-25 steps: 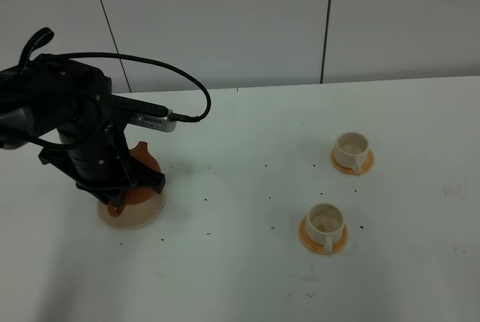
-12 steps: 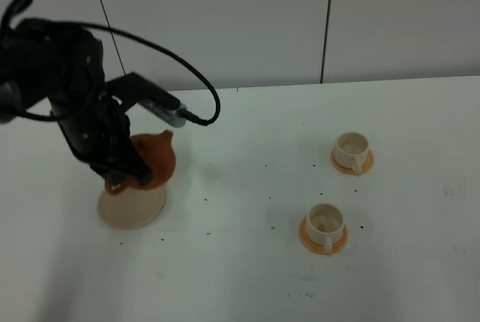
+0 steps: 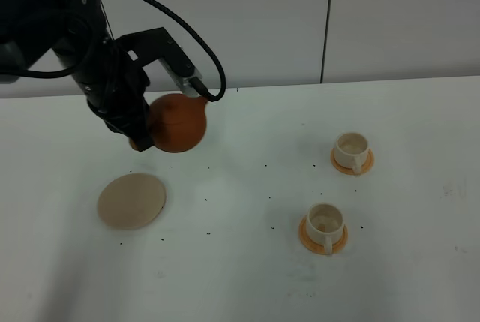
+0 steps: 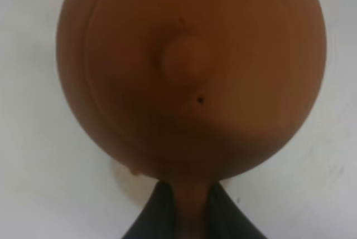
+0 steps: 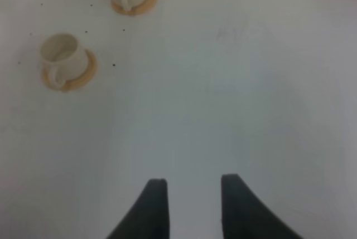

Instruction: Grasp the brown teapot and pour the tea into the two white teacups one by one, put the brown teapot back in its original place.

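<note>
The brown teapot hangs in the air above the white table, towards the table's rear left in the high view and touching nothing below it. The table takes up most of the scene and is scattered with tiny dark specks. The left arm, black and bulky with a looping cable, reaches in from the left. Its left gripper is pinched tight on the teapot's handle, and the wrist view looks straight down on the round lid and its knob. The beige coaster lies flat and bare on the table, in front of the pot and a little to its left, well apart from it. To the right stand the far white teacup and the near white teacup, both upright, each on its own small orange saucer; they are near each other and well away from the teapot. The right gripper hovers over bare table with its fingers spread and nothing between them.
</note>
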### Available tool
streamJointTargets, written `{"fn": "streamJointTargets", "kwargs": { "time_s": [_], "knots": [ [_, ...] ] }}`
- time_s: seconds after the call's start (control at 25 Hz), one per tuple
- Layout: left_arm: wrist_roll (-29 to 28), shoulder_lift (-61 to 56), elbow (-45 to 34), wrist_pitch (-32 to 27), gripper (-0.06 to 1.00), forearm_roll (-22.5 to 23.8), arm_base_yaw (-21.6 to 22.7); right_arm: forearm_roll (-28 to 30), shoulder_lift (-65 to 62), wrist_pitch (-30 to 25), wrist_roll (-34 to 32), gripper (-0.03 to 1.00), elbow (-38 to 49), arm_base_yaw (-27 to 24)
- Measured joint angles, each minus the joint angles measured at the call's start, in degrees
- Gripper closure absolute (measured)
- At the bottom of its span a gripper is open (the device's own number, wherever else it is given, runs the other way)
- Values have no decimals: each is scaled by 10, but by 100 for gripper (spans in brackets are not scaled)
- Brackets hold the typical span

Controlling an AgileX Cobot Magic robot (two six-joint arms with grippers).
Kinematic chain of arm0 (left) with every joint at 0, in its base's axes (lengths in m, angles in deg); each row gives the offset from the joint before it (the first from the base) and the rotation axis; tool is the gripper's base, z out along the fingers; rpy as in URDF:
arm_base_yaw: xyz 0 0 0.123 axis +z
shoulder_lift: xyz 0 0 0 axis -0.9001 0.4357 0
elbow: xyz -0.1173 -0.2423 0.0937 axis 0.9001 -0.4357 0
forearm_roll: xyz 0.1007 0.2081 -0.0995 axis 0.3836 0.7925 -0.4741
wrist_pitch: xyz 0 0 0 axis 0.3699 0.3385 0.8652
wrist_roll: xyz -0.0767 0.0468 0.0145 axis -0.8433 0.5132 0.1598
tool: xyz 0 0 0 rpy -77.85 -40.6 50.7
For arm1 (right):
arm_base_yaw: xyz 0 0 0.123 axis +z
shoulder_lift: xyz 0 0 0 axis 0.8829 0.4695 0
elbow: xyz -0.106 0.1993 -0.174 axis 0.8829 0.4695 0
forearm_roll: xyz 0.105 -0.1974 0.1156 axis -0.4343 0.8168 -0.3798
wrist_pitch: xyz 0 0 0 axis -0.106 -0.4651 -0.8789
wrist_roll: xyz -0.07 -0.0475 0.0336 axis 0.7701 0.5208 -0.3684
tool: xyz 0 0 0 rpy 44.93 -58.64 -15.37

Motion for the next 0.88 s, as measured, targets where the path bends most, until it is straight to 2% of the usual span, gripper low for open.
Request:
{"fn": "streamJointTargets", "kwargs": {
  "time_s": [0.32,0.72,0.88],
  "knots": [
    [29,94,57,0,78,-7,-13,0,0,0,0,74,0,0],
    [44,241,299,-1,78,3,-69,0,0,0,0,74,0,0],
    [53,271,346,-1,78,1,-88,0,0,0,0,74,0,0]
  ]
}}
